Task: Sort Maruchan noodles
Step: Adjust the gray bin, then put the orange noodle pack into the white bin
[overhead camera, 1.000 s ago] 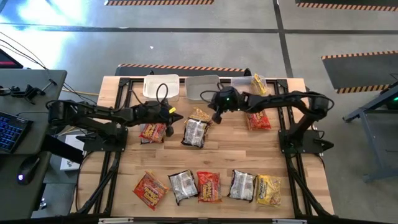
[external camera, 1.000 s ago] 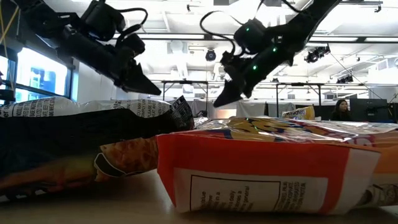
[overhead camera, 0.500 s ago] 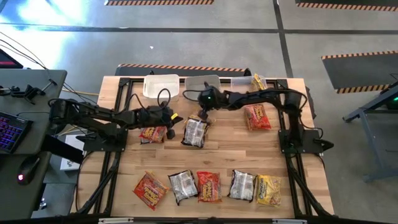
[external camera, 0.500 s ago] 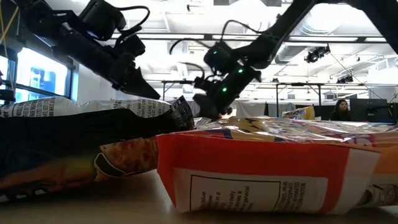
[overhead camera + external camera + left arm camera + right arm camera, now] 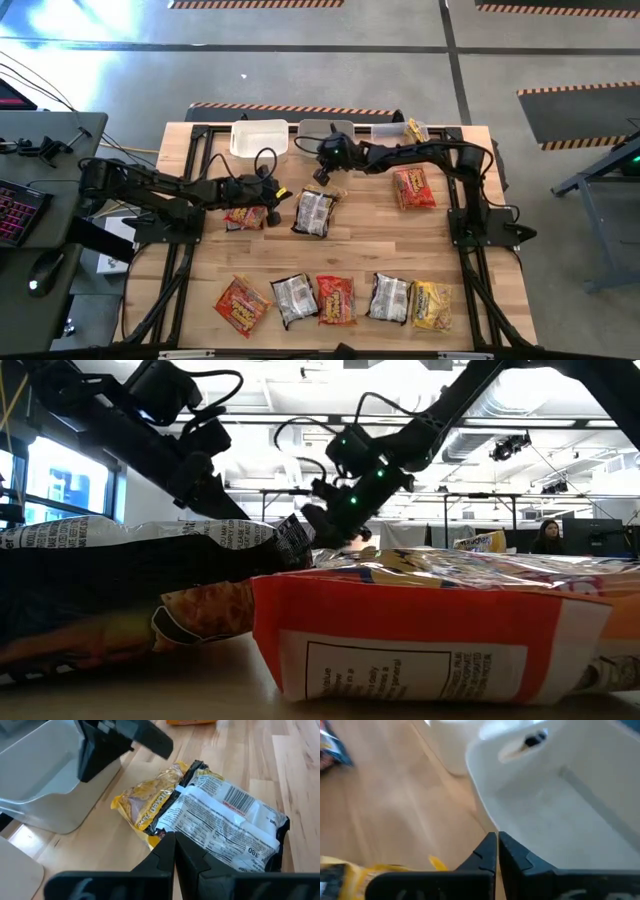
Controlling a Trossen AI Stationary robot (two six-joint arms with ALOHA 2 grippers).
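Near the table's middle a silver-and-dark noodle packet point(image 5: 314, 211) lies partly on a yellow one point(image 5: 325, 187). My left gripper point(image 5: 279, 196) is shut, its tips just left of the silver packet point(image 5: 225, 830), above a red-orange packet point(image 5: 243, 215). My right gripper point(image 5: 321, 173) is shut and hovers by the near rim of the middle bin point(image 5: 326, 136), just beyond the yellow packet point(image 5: 365, 870). Another red-orange packet point(image 5: 413, 188) lies farther right. A yellow packet point(image 5: 415, 131) sits in the right bin point(image 5: 390, 131).
A row of several packets lies along the near edge, from a red-orange one point(image 5: 241, 303) to a yellow one point(image 5: 432, 305). The left bin point(image 5: 260, 137) stands at the far edge. Two packets point(image 5: 420, 630) fill the low view's foreground. A desk with keyboard point(image 5: 18, 212) stands left.
My right gripper has reached toward the table's left edge and come down, from beside the silver and yellow packets near the middle to the near rim of the middle bin above the yellow packet. It stays shut. The packets have not moved.
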